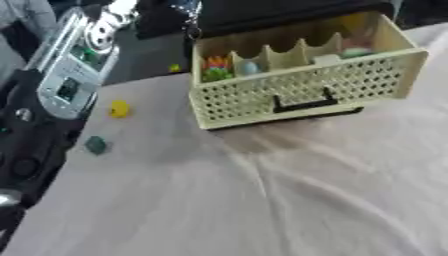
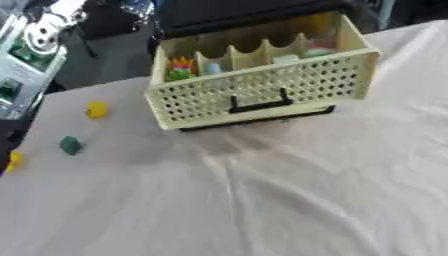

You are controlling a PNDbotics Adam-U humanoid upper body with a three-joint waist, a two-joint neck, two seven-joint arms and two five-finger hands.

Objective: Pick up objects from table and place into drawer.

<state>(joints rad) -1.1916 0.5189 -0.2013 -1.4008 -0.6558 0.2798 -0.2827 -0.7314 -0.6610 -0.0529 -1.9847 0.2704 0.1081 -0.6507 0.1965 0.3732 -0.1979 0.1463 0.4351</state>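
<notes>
A cream perforated drawer [image 1: 302,90] with a black handle [image 1: 304,103] stands pulled open at the back of the cloth-covered table [image 2: 289,200]. Its divided compartments hold a red, orange and green thing [image 1: 216,67], a pale blue thing [image 1: 249,67] and other small items at the right end [image 1: 354,50]. On the cloth to the left lie a small yellow object [image 2: 96,109], a small green object [image 2: 70,145] and another yellow piece [image 2: 12,161] at the left edge. One of my hands shows at the upper left in both views.
A black shape with a silver part [image 1: 17,165] runs along the left edge of the table. Behind it is my grey hand. The drawer's black cabinet [image 1: 289,12] sits at the back. The cloth is wrinkled.
</notes>
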